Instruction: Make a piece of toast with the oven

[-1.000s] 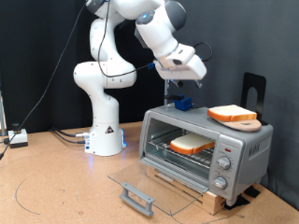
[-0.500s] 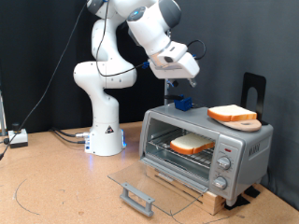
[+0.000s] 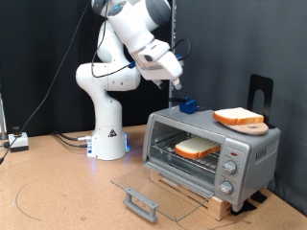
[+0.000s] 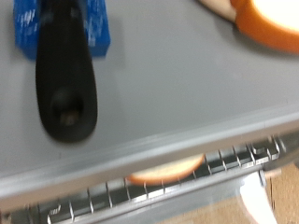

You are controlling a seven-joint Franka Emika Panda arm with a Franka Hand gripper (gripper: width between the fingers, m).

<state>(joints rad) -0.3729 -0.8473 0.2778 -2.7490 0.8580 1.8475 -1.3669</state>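
Note:
The oven (image 3: 213, 150) stands at the exterior view's right with its glass door (image 3: 144, 189) folded down flat. The piece of toast (image 3: 197, 149) lies on the wire rack inside; in the wrist view its edge (image 4: 164, 171) shows through the rack below the grey oven top (image 4: 177, 93). My gripper (image 3: 175, 80) hangs in the air above the oven's left end, touching nothing and with nothing between its fingers. The wrist view does not show the fingers.
A second slice (image 3: 238, 118) (image 4: 266, 21) rests on a board on top of the oven. A small blue block (image 3: 188, 106) (image 4: 62, 28) and a black tool handle are at the oven's back left. Cables lie on the table at the exterior view's left.
The arm has swung up and towards the exterior view's left, with the gripper still above the oven top. The toast, the second slice and the door have stayed put.

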